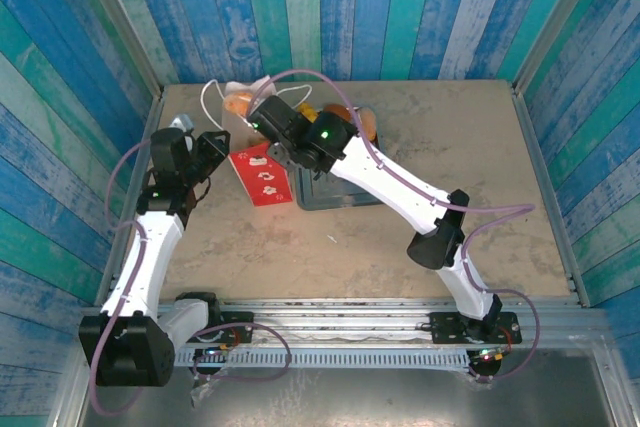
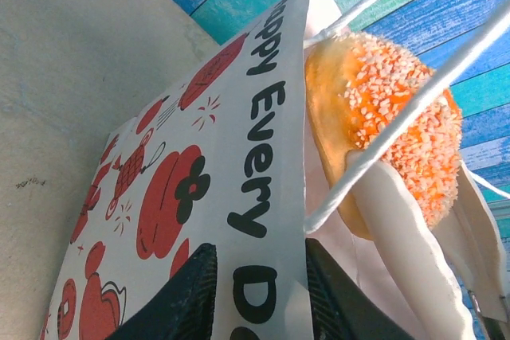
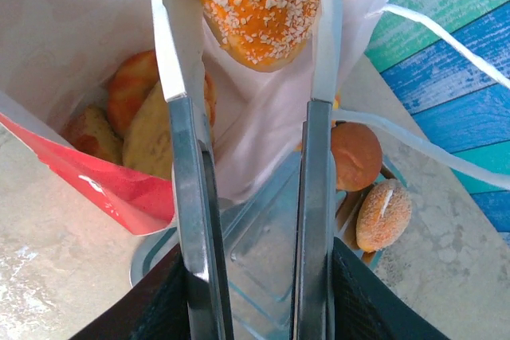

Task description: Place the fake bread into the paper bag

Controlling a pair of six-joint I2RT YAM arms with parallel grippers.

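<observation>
Top external: overhead from near side, facing down. Wrist views: close, sharing paper bag (image 2: 239, 157).

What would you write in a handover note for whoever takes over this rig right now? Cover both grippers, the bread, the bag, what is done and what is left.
Left gripper: fingers astride the paper bag wall; clamped or not, cannot tell.
Right gripper: shut on tongs that hold a sprinkled bun, at the bag's mouth.
Done: a few pieces lie inside the bag.
To do: release this bun into the bag, then fetch the round bun and seeded roll from the grey tray.
</observation>
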